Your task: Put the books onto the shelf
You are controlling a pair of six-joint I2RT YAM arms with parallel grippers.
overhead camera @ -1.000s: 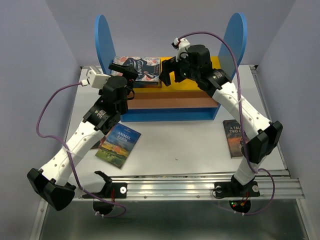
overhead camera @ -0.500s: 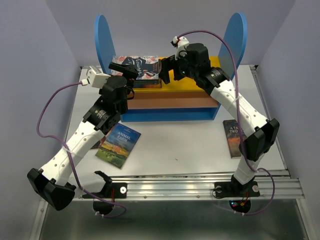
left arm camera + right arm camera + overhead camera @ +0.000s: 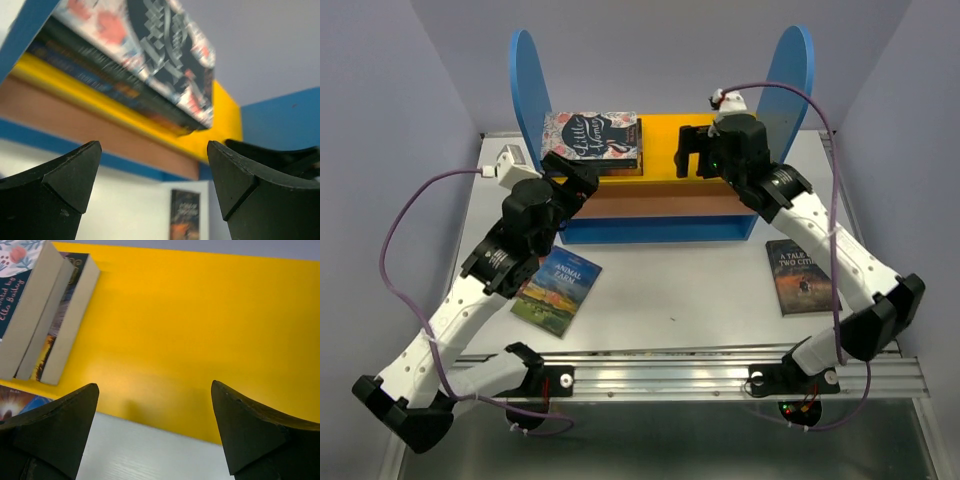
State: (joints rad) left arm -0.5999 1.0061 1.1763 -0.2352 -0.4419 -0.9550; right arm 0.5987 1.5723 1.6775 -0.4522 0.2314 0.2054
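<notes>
At 11 o'clock, top book (image 3: 590,137): "Little Women". At 8, green book (image 3: 560,290): "Animal Farm". At 4, dark book (image 3: 802,276): "A Tale… Two Cities".

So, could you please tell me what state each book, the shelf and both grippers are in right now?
Shelf: upright.
Stack of books: lying flat on the yellow top board, left end.
Green book: flat on the table, cover up, not shelved.
Dark book: flat on the table, cover up, not shelved.
Left gripper: open, empty.
Right gripper: open, empty, over the yellow top board.
</notes>
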